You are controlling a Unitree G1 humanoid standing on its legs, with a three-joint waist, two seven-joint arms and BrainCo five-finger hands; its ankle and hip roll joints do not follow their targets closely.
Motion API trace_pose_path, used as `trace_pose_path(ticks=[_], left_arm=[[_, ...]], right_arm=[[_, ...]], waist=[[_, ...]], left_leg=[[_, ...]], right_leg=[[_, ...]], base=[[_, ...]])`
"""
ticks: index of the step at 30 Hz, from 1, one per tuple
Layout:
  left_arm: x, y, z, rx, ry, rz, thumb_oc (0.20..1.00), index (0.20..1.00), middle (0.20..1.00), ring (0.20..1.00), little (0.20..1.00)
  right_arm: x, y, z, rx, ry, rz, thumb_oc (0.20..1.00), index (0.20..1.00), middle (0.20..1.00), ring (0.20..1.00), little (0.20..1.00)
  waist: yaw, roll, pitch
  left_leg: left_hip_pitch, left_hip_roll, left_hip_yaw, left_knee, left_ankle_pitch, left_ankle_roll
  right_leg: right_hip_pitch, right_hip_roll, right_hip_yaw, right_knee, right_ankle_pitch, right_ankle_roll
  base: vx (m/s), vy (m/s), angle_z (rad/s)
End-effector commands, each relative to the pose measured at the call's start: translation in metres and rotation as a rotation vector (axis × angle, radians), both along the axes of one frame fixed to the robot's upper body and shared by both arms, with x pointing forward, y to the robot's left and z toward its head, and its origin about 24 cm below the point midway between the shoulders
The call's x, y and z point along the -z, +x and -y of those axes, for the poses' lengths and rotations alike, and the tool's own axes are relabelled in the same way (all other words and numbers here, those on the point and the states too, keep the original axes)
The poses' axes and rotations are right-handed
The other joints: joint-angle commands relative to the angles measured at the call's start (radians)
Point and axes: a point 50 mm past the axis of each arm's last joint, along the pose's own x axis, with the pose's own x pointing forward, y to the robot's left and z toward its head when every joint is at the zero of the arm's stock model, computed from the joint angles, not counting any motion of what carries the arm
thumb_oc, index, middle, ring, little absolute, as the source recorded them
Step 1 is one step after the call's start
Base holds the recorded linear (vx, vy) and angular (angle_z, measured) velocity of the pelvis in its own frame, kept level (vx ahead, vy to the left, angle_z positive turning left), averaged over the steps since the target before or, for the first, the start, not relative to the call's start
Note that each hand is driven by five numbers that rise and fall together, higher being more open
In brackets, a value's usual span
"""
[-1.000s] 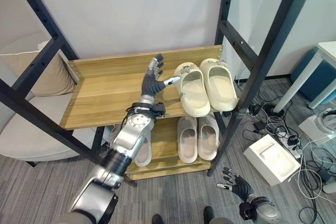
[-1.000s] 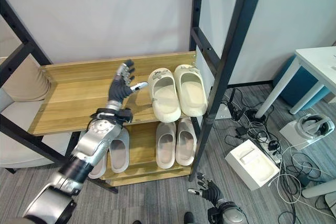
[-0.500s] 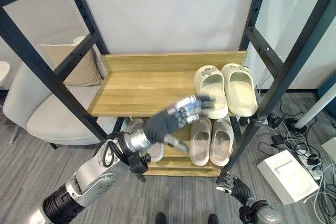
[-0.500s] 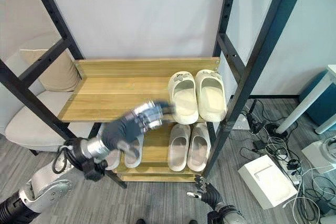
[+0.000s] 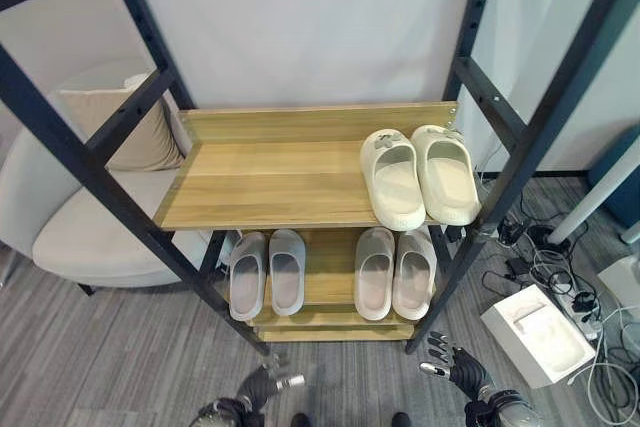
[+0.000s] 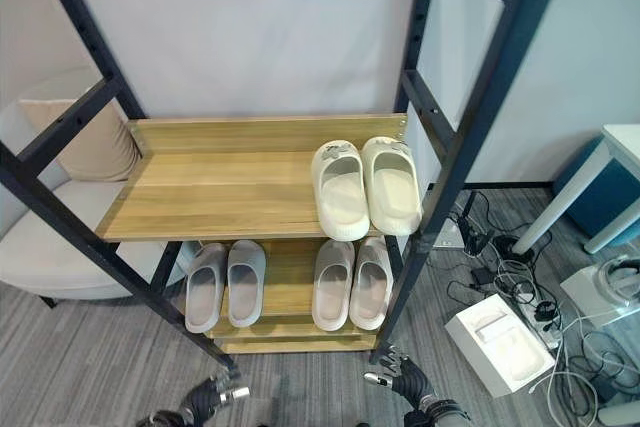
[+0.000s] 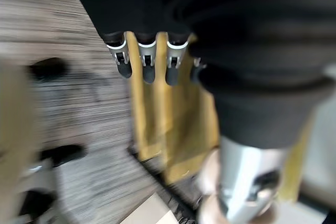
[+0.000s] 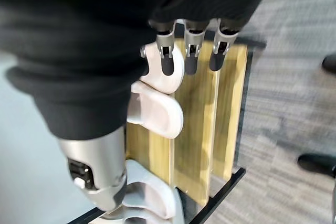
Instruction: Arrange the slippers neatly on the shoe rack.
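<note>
Cream foam slippers (image 5: 417, 176), a pair side by side w/ toes to the wall, sit at the right end of the wooden shoe rack's (image 5: 260, 183) upper shelf, centre-right of frame; two pale grey pairs (image 5: 266, 272) line the lower shelf, so the job looks done. Left hand (image 5: 262, 385) and right hand (image 5: 455, 368) hang low at the bottom edge, fingers relaxed, holding nothing, prob. parked clear of the rack.

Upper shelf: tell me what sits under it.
Under the upper shelf, the lower shelf holds a grey pair and a beige pair, side by side. Their toe ends show just below the upper board.
</note>
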Motion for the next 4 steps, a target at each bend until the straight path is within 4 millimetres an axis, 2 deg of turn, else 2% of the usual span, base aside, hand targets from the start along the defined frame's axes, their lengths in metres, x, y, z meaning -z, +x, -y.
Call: trace_pose_path(ticks=[1, 4], left_arm=[[-0.0318, 0.0707, -0.0111, -0.069, 0.107, 0.234, 1.000, 1.000, 1.000, 1.000, 1.000], [-0.0282, 0.0694, -0.0161, -0.095, 0.145, 0.211, 1.000, 1.000, 1.000, 1.000, 1.000]], right_arm=[[-0.0137, 0.0238, 0.0003, 0.060, -0.007, 0.107, 1.000, 1.000, 1.000, 1.000, 1.000], [-0.0139, 0.0245, 0.0027, 0.079, -0.011, 0.109, 1.000, 1.000, 1.000, 1.000, 1.000]], waist=[[0.001, -0.005, 0.009], [0.000, -0.008, 0.008]], left_leg=[[0.028, 0.066, -0.023, -0.001, -0.002, -0.061], [0.029, 0.067, -0.022, -0.001, -0.002, -0.061]], right_leg=[[0.009, -0.044, -0.021, 0.001, 0.006, 0.074], [0.011, -0.044, -0.020, 0.001, 0.007, 0.074]], base=[[-0.01, -0.014, -0.05], [0.00, -0.004, -0.01]])
